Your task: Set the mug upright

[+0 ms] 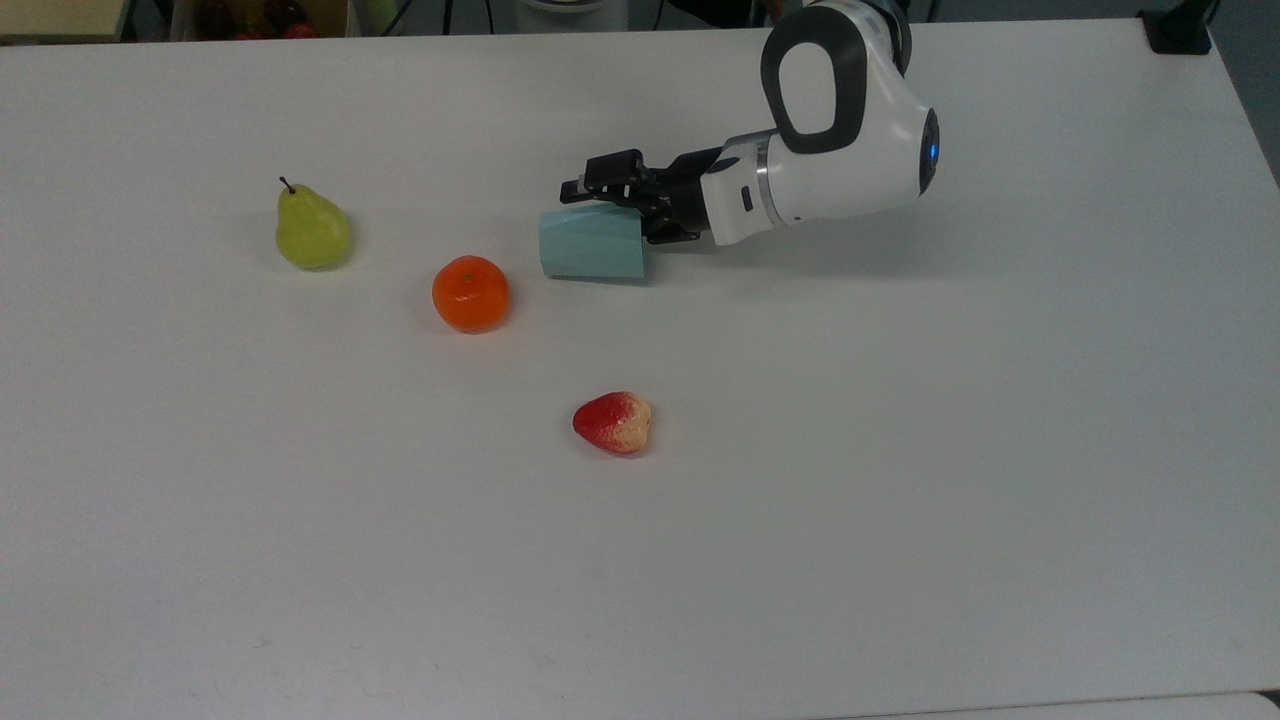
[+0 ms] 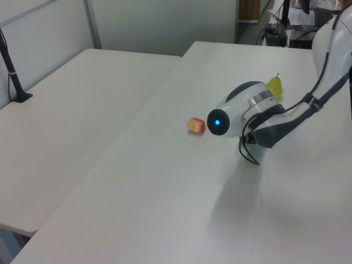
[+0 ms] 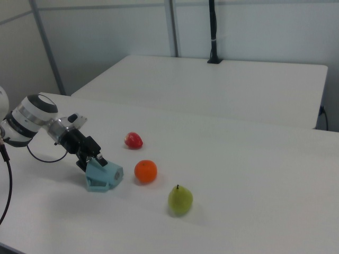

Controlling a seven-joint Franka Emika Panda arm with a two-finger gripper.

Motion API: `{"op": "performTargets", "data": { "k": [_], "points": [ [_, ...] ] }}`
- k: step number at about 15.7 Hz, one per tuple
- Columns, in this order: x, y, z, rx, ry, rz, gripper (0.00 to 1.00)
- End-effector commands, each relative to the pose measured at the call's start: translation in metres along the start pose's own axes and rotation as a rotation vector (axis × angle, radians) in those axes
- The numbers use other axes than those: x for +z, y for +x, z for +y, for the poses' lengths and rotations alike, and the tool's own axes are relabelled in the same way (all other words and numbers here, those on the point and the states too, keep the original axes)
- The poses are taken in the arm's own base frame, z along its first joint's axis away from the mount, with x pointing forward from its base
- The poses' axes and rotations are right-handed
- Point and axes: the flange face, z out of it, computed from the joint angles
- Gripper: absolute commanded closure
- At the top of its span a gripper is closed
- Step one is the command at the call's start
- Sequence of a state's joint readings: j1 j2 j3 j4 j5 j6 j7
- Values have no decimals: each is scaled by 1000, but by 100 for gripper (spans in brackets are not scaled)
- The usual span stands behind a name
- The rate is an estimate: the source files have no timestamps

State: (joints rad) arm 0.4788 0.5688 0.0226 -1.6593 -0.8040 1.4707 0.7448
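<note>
The mug (image 1: 591,244) is seen lying on its side toward the worktop's (image 1: 900,450) far edge in the top view, its rim straddled by the spread end effector (image 1: 625,205).

No readable text, labels, brands or numbers anywhere.

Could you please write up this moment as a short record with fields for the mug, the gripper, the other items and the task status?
mug: pale teal mug lying on its side on the white table
gripper: gripper low at the mug's wide rim end, one finger over its upper side in the top view
fruit: pear, orange, strawberry, all apart from the mug
nearest to mug: orange
task status: mug not yet upright
</note>
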Motion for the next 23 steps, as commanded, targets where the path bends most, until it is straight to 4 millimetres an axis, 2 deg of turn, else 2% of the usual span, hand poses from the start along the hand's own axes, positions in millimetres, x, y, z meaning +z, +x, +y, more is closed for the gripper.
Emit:
{"op": "performTargets", "data": {
  "k": [1, 3, 4, 5, 7, 12, 16, 18, 20, 23],
  "points": [
    [5, -1, 16, 30, -10, -12, 75],
    [8, 3, 27, 45, 1, -23, 97],
    [5, 3, 33, 52, 8, -21, 100],
    [3, 3, 39, 58, 14, -21, 100],
    [1, 6, 64, 72, 40, -22, 100],
    [-6, 4, 93, 43, 97, -31, 100],
    [-37, 4, 135, -44, 368, -55, 100],
    [-51, 5, 142, -49, 494, -15, 100],
    [-53, 12, 145, -40, 601, 14, 100],
    [-48, 26, 148, -144, 776, 77, 100]
  ]
}}
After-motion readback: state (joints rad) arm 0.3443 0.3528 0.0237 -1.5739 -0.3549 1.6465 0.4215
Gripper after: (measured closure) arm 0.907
